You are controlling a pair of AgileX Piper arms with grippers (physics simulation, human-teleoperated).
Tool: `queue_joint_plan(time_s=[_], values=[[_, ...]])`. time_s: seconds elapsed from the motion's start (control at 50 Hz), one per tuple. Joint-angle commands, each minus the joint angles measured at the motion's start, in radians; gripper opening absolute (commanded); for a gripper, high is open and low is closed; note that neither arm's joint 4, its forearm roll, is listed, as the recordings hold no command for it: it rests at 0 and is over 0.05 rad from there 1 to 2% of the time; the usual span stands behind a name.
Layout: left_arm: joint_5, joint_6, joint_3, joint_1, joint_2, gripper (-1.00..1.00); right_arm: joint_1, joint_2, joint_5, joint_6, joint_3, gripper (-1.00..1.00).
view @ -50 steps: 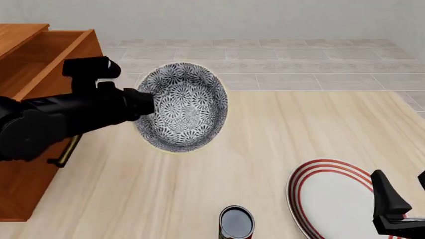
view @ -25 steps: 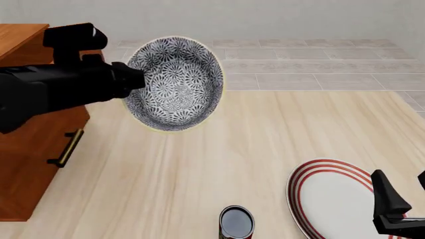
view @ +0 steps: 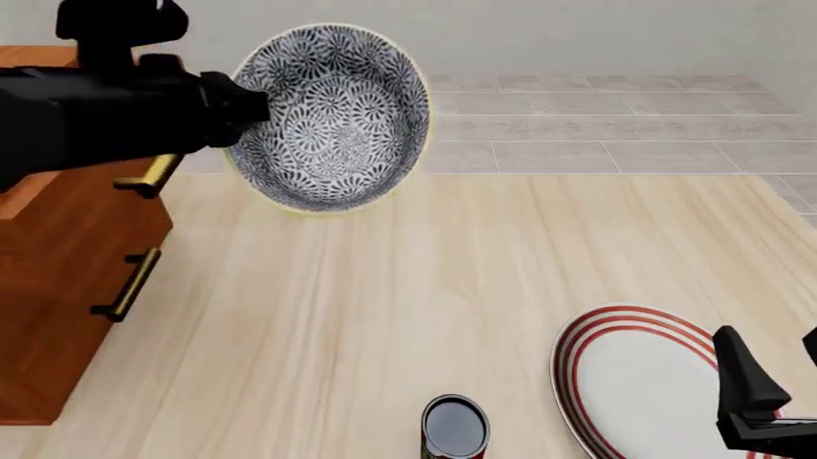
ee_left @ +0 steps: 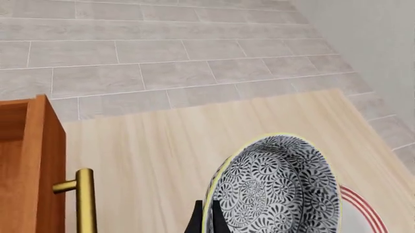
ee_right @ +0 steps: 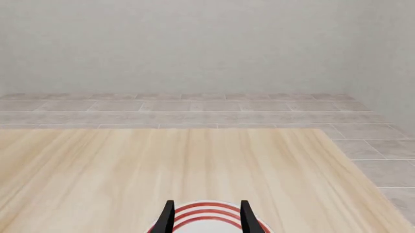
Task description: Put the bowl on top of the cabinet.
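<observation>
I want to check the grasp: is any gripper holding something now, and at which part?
The left gripper holds the floral bowl by its rim, lifted beside the cabinet. The right gripper is open, holding nothing.

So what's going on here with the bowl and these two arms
The left hand is gripping the patterned bowl by its rim and holding it in the air, tilted on edge with its inside facing the front camera, beside the wooden cabinet rather than on top of it. The right hand is open and hangs idle over the red-ringed plate at the table's near right. A small dark can stands near the front edge.
</observation>
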Motion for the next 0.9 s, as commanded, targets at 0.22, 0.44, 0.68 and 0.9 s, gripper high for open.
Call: queue_joint_plan(time_s=[0.22,0.44,0.68,0.9], values=[[0.073,0.023,-0.105,0.056,0.002,-1.0,0.002,-0.003,0.006,0.002,0.0,1.0],[0.08,0.011,-0.122,0.104,0.0,-1.0,0.004,0.004,0.0,0.002,0.0,1.0],[0.08,-0.02,-0.123,0.16,0.002,-1.0,0.005,0.006,-0.002,0.003,0.001,1.0],[0.079,-0.023,-0.124,0.228,-0.011,-1.0,0.005,0.007,-0.003,0.004,0.001,1.0]])
